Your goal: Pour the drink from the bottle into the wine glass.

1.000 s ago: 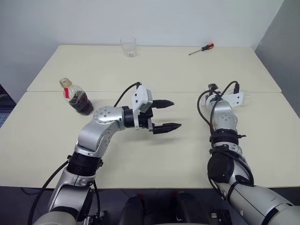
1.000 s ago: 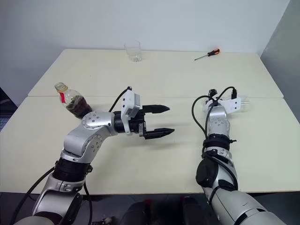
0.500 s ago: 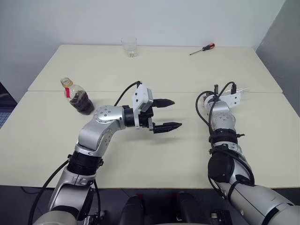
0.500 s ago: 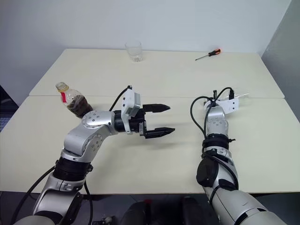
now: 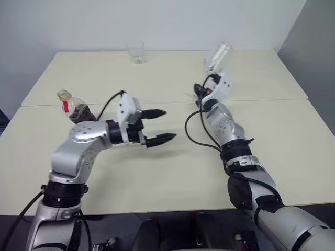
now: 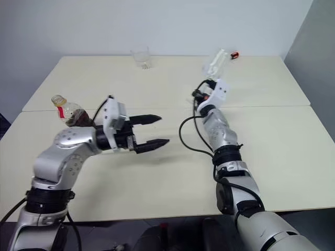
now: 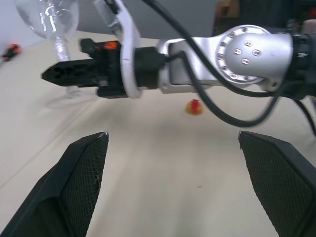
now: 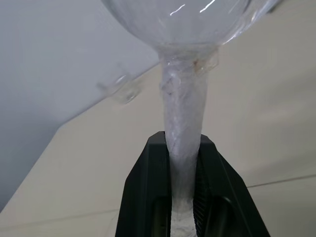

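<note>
Two things matter here, and only one of them is in my grasp. The wine glass (image 8: 190,123) is clamped by its stem between the black fingers (image 8: 148,197) of my right gripper (image 8: 183,163); its bowl (image 5: 217,56) tilts up and away over the far half of the table (image 5: 251,151), clear and empty as far as I can see. The left wrist view shows its round foot just above or on the tabletop; I cannot tell which.

The bottle (image 5: 73,107) stands upright near the table's left edge, cap off, the dark drink (image 5: 81,112) filling its lower body. My left gripper (image 5: 156,126) hangs spread wide and empty, level over the table, near the bottle but apart from it, its fingers pointing away from it toward the middle.

By my reckoning the task is barely begun: the glass is secured, nothing poured. Left to do: grip the bottle, bring the neck over the bowl, tip.

Farther off, a clear tumbler (image 5: 135,52) sits at the table's back edge, and a small red-and-yellow object (image 7: 194,107) lies on the tabletop.
</note>
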`<move>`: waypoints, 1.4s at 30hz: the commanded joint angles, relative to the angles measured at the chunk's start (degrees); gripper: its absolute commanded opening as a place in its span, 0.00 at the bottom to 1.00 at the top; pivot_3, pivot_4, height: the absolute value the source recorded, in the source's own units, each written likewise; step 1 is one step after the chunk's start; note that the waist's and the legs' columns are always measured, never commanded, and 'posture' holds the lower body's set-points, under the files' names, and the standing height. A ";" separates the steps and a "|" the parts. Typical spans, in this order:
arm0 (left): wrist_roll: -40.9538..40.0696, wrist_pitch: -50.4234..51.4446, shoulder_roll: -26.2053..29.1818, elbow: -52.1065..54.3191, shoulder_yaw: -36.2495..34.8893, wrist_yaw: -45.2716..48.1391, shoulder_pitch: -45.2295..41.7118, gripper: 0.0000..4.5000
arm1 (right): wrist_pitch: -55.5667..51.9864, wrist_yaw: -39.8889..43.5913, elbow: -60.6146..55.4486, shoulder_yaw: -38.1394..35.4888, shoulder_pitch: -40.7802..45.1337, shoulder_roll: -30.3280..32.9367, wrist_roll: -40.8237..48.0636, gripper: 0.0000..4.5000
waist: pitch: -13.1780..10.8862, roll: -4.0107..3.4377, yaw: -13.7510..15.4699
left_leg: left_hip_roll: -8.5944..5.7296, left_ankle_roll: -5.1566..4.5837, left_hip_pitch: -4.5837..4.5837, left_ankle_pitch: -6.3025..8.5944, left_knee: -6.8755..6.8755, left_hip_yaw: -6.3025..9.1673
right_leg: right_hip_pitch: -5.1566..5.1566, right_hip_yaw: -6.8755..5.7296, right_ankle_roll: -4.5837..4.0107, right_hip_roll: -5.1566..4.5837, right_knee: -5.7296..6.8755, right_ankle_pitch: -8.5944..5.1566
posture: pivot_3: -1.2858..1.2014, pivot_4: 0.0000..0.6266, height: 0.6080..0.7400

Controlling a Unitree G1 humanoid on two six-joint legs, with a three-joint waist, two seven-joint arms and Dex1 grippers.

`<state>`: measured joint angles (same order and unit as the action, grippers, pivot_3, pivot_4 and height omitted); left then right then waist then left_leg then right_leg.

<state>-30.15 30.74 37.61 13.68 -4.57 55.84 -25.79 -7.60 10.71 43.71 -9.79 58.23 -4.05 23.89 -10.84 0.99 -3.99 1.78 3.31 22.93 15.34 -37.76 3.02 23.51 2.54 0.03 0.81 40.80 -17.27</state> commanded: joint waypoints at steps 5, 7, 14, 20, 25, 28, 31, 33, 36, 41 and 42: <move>-1.96 1.64 1.71 8.38 -10.17 -9.00 6.23 1.00 | 16.65 11.00 -0.32 5.82 -1.49 -4.21 -6.78 0.05 | 0.00 0.01 0.66 | 0.04 0.00 0.00 0.00 -0.06 0.03 | -0.02 -0.02 0.02 -0.12 -0.02 0.00 | 0.52 0.24 1.00; -2.70 2.66 1.64 10.74 -11.91 -11.07 8.26 1.00 | 19.51 11.54 0.66 6.99 -2.64 -5.09 -8.39 0.05 | 0.01 0.02 0.96 | 0.06 0.01 -0.01 0.00 -0.10 0.07 | -0.03 -0.05 0.02 -0.13 0.03 0.01 | 0.52 0.24 1.00; -5.52 5.05 -0.20 18.70 -14.01 -17.25 14.64 1.00 | 30.18 11.12 6.77 11.00 -5.87 -6.34 -14.91 0.05 | 0.01 0.02 0.92 | 0.06 0.02 -0.04 -0.01 -0.10 0.07 | -0.08 -0.04 0.02 -0.14 0.04 0.01 | 0.52 0.24 1.00; -8.80 6.73 0.43 21.70 -15.79 -19.49 18.07 1.00 | 37.38 11.16 13.97 14.08 -7.94 -8.38 -19.31 0.05 | 0.01 0.03 0.76 | 0.05 0.02 -0.07 -0.01 -0.09 0.07 | -0.08 -0.05 0.01 -0.12 0.05 0.01 | 0.52 0.24 1.00; -10.29 7.57 1.11 23.01 -16.88 -20.86 19.87 1.00 | 38.86 11.77 19.60 15.84 -9.69 -9.98 -21.36 0.05 | 0.01 0.03 0.78 | 0.05 0.03 -0.08 -0.01 -0.09 0.07 | -0.09 -0.05 0.01 -0.11 0.05 0.01 | 0.52 0.24 1.00; -11.00 7.90 1.35 23.83 -17.54 -21.80 20.85 1.00 | 38.54 11.57 22.05 16.03 -10.08 -10.66 -21.72 0.05 | 0.01 0.03 0.78 | 0.04 0.03 -0.08 -0.01 -0.09 0.07 | -0.09 -0.05 0.01 -0.11 0.05 0.01 | 0.52 0.24 1.00; -11.43 7.92 1.45 24.22 -17.39 -22.37 21.18 1.00 | 38.21 11.52 23.16 15.78 -9.61 -11.26 -21.62 0.05 | 0.03 0.06 0.80 | 0.05 0.03 -0.11 -0.01 -0.10 0.08 | -0.14 -0.04 0.01 -0.12 0.04 0.01 | 0.52 0.24 1.00; -11.52 8.00 1.49 24.00 -17.07 -22.70 20.66 1.00 | 37.90 11.27 23.43 15.44 -9.15 -11.51 -21.38 0.05 | 0.03 0.06 0.80 | 0.04 0.03 -0.15 -0.01 -0.10 0.09 | -0.18 -0.06 0.01 -0.12 0.04 0.01 | 0.52 0.24 1.00; -11.52 7.92 1.61 23.56 -16.51 -22.87 19.80 1.00 | 36.99 10.79 23.74 15.17 -8.49 -11.57 -21.27 0.05 | 0.03 0.06 0.81 | 0.02 0.03 -0.17 -0.01 -0.10 0.11 | -0.21 -0.09 0.01 -0.11 0.04 0.01 | 0.52 0.24 1.00; -11.29 7.91 1.77 22.94 -15.93 -22.47 19.05 1.00 | 34.42 11.37 23.44 14.91 -8.54 -10.62 -20.87 0.05 | 0.05 0.08 0.82 | 0.01 0.03 -0.24 -0.01 -0.10 0.10 | -0.27 -0.08 0.01 -0.11 0.04 0.01 | 0.52 0.24 1.00; -11.18 7.77 1.88 22.64 -15.78 -22.13 18.94 1.00 | 33.63 11.82 22.88 14.65 -8.98 -10.29 -20.39 0.05 | 0.05 0.08 0.82 | 0.01 0.03 -0.25 -0.01 -0.10 0.11 | -0.28 -0.08 0.01 -0.11 0.05 0.01 | 0.52 0.24 1.00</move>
<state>-40.56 39.26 38.61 35.65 -20.22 33.30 -6.17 27.95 22.30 66.45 5.53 49.57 -7.60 3.03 -10.79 1.07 -3.18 1.79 3.33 22.67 15.33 -37.86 3.13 23.22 2.45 0.04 0.70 40.85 -17.27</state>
